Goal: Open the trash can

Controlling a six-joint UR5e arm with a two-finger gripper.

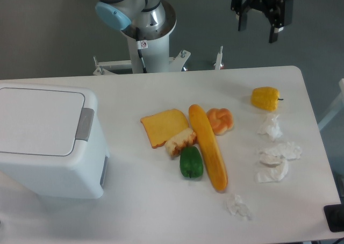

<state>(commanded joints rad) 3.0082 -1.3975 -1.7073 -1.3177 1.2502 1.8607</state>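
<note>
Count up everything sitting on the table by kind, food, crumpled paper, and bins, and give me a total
Food items: 6, namely toast slice, bread chunk, long yellow loaf, knotted roll, green pepper, yellow pepper
Crumpled paper wads: 4, at
Bins: 1, the trash can, lid shut
Total: 11

light: bright, even, diffuse | shadows: soft, faint | glare: mild on table (161,212) | focus: slightly soft
</note>
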